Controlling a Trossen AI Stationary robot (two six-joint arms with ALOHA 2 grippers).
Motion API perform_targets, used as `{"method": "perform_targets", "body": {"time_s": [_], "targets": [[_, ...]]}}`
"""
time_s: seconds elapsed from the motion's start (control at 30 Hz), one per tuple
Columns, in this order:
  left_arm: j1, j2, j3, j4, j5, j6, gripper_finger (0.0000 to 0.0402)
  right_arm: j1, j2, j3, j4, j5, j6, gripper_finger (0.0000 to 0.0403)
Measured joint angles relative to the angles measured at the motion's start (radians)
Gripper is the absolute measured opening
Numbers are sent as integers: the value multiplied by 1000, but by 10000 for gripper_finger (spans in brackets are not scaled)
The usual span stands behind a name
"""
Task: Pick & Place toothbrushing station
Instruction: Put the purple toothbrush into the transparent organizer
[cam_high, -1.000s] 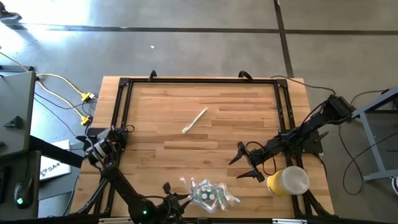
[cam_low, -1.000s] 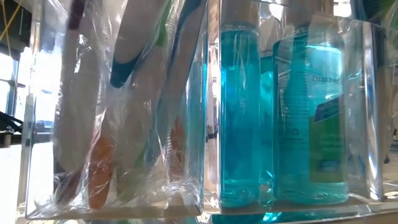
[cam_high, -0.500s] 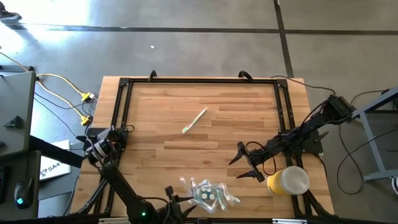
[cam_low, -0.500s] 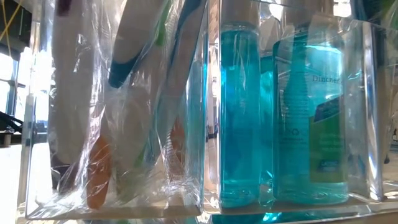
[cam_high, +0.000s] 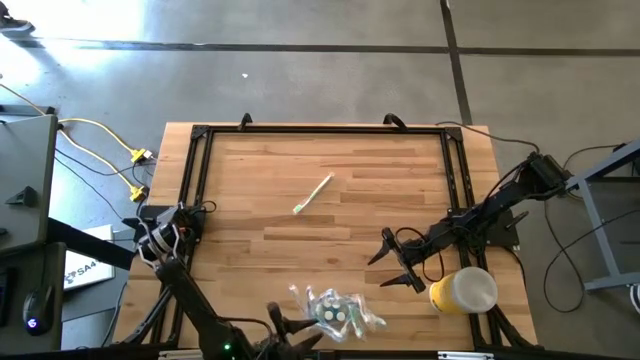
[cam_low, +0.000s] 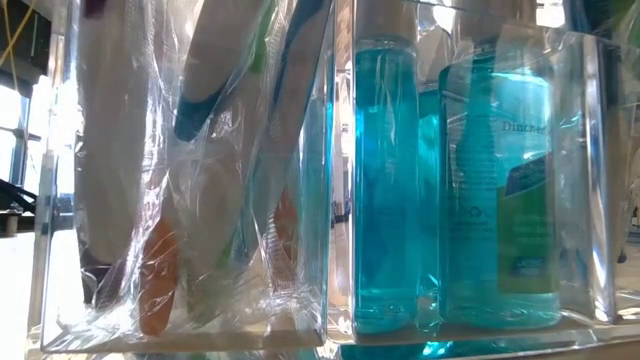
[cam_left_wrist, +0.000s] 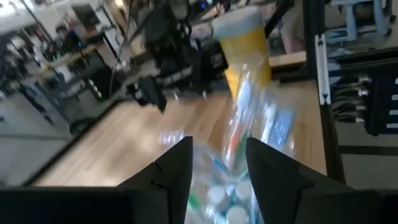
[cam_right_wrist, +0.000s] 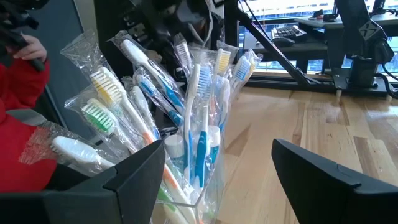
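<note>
A clear organizer (cam_high: 336, 312) stands at the table's near edge. In the low view (cam_low: 332, 200) its one compartment holds plastic-wrapped toothbrushes (cam_low: 200, 170) and the other holds blue mouthwash bottles (cam_low: 455, 190). A loose toothbrush (cam_high: 313, 194) lies flat mid-table. A yellow cup (cam_high: 463, 290) lies near the right edge. My left gripper (cam_high: 288, 328) is open just left of the organizer, nothing between its fingers (cam_left_wrist: 177, 168), the wrapped brushes (cam_left_wrist: 245, 130) beyond their tips. My right gripper (cam_high: 381, 268) is open and empty, between the cup and the organizer, facing the brushes (cam_right_wrist: 186, 118).
A black frame (cam_high: 200, 180) runs around the wooden tabletop. Bare wood lies around the loose toothbrush. A person in red (cam_right_wrist: 25, 124) shows beyond the organizer in the right wrist view. Cables and a stand are left of the table.
My left gripper has drawn back a little toward the table's near edge beside the organizer. In the low view the wrapped toothbrushes in the organizer's compartment have shifted, and one white wrapped brush has settled lower. My right arm has kept still.
</note>
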Motion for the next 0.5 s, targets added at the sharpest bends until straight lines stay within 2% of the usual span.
{"method": "perform_targets", "body": {"time_s": [0.1, 0.2, 0.33, 0.5], "targets": [[13, 0, 1, 121, 25, 162, 144, 0, 0, 0, 0, 0, 0, 288], [46, 0, 1, 198, 163, 266, 144, 0, 0, 0, 0, 0, -12, 288], [96, 0, 1, 227, 307, 290, 144, 0, 0, 0, -1, 0, -15, 288], [112, 0, 1, 228, 360, 311, 145, 0, 0, 0, -26, 0, -15, 288]]}}
